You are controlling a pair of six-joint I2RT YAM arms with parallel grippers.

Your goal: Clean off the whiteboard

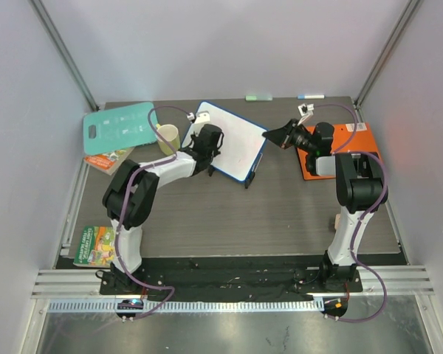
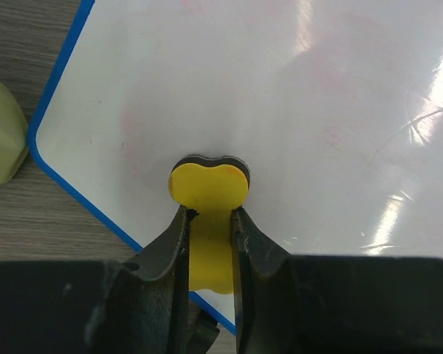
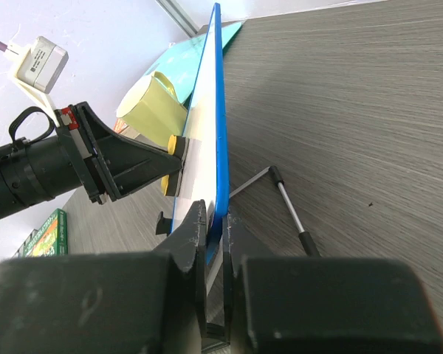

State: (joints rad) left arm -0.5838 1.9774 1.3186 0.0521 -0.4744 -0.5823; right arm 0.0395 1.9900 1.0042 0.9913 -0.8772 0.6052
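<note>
The whiteboard (image 1: 232, 140), white with a thin blue frame, stands tilted on its wire stand at the table's middle back. My left gripper (image 1: 204, 140) is shut on a yellow eraser (image 2: 208, 193) and presses its dark pad against the board's white face (image 2: 280, 110), near the lower left edge. Only faint pink smudges show there. My right gripper (image 1: 269, 135) is shut on the board's right edge; in the right wrist view the blue frame (image 3: 219, 147) runs edge-on between my fingers, with the eraser (image 3: 171, 166) on its left side.
A teal cutting board (image 1: 120, 127) and a pale yellow cup (image 1: 168, 138) lie left of the board. An orange folder (image 1: 341, 147) lies under my right arm. Booklets (image 1: 95, 245) sit at the left edge. The stand's wire leg (image 3: 292, 210) rests on the table.
</note>
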